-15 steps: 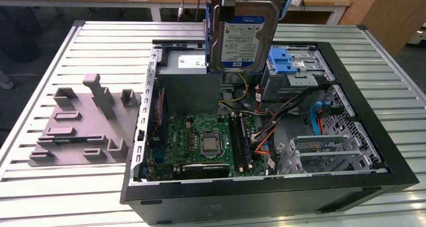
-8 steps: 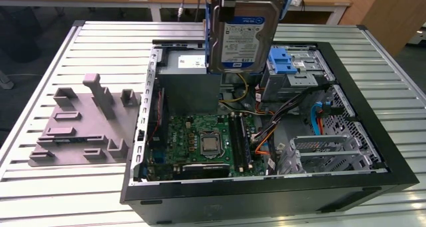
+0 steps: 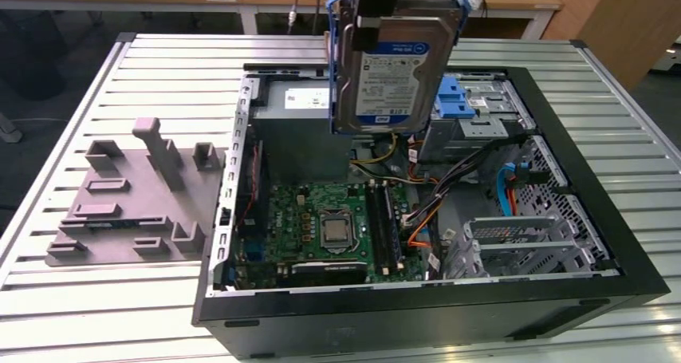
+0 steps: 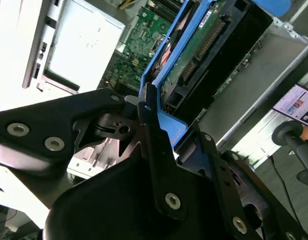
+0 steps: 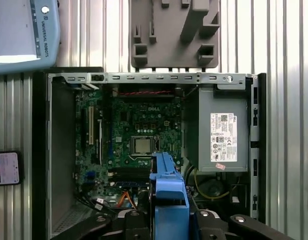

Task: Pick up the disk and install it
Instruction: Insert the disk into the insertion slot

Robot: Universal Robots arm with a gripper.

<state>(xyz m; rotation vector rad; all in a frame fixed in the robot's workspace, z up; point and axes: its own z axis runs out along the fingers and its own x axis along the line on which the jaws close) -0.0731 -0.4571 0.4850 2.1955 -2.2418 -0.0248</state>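
Exterior view, disk point(image 3: 391, 76) clamped in gripper point(image 3: 403, 13), above computer case point(image 3: 596, 179)

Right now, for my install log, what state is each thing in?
disk: gripped, held upright above the computer case, not installed.
gripper: shut on the disk.
computer case: lying on its side, side panel off.
processor: bare, no cooler on it.

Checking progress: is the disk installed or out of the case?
Out. The gripper holds the disk on edge above the open case.
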